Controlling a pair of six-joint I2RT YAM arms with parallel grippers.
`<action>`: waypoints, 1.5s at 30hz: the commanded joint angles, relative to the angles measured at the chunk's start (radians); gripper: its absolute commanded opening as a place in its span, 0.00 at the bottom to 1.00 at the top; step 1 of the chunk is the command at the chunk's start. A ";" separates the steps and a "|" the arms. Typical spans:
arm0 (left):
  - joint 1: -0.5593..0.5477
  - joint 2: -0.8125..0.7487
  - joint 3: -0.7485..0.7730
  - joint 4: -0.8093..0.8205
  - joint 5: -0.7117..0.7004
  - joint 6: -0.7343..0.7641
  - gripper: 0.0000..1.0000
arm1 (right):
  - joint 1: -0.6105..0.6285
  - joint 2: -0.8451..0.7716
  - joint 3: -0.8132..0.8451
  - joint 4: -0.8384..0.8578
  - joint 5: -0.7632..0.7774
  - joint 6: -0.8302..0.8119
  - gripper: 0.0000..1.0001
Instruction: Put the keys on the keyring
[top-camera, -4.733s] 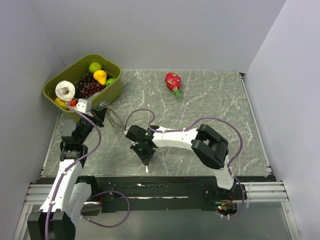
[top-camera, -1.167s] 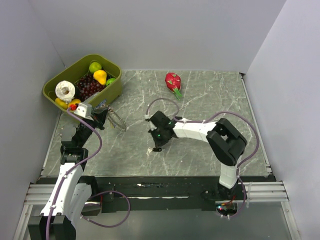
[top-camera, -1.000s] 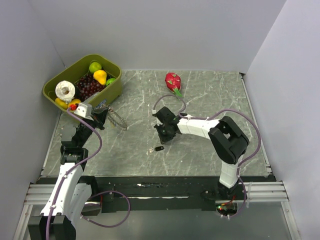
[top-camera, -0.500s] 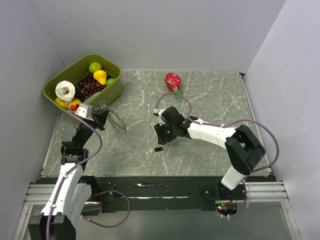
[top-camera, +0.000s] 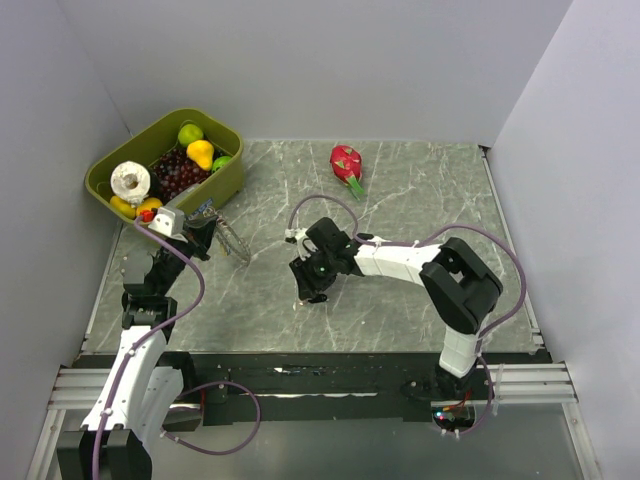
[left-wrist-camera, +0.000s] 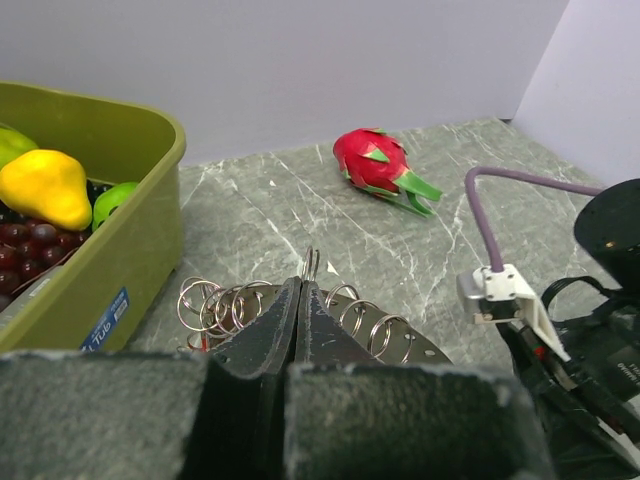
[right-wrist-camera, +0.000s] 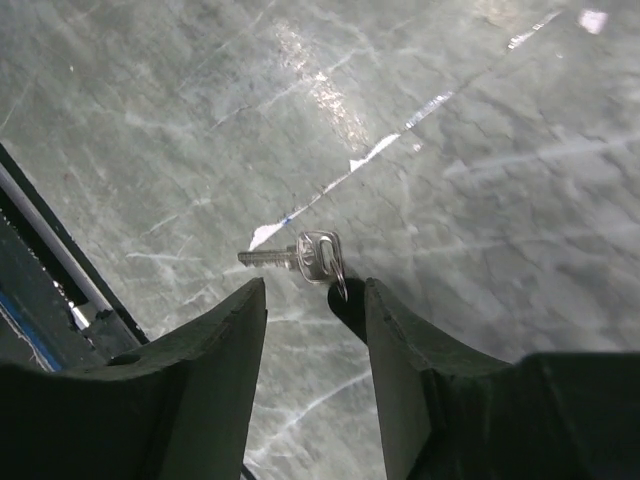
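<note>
A small silver key (right-wrist-camera: 290, 255) with a little ring and a black piece on its head lies flat on the marble table, just ahead of my right gripper (right-wrist-camera: 313, 290). The right fingers stand open on either side of it and touch nothing. From above, the right gripper (top-camera: 310, 283) hovers over the key (top-camera: 299, 302) near the table's front. My left gripper (left-wrist-camera: 302, 285) is shut on a thin wire loop of the keyring (left-wrist-camera: 390, 330), a large hoop with small rings along its rim. In the top view the left gripper (top-camera: 213, 232) holds the keyring (top-camera: 236, 244) at the left.
A green bin (top-camera: 225, 185) of fruit stands at the back left, close behind the left gripper (left-wrist-camera: 150, 200). A red dragon fruit (top-camera: 347, 163) lies at the back middle (left-wrist-camera: 378, 165). The table's front edge and black rail (right-wrist-camera: 40, 260) run just beyond the key.
The right gripper has opened and swung back left and forward over the key lying on the table. The left arm and the keyring have stayed put.
</note>
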 joint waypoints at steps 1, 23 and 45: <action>0.000 -0.007 0.004 0.096 0.018 -0.026 0.01 | 0.005 0.020 0.050 0.016 -0.016 -0.020 0.50; 0.000 0.013 0.008 0.105 0.024 -0.025 0.01 | 0.005 -0.006 -0.023 0.042 -0.014 -0.004 0.32; 0.000 0.028 0.021 0.095 0.125 -0.002 0.01 | 0.007 -0.115 -0.046 -0.010 0.138 -0.008 0.00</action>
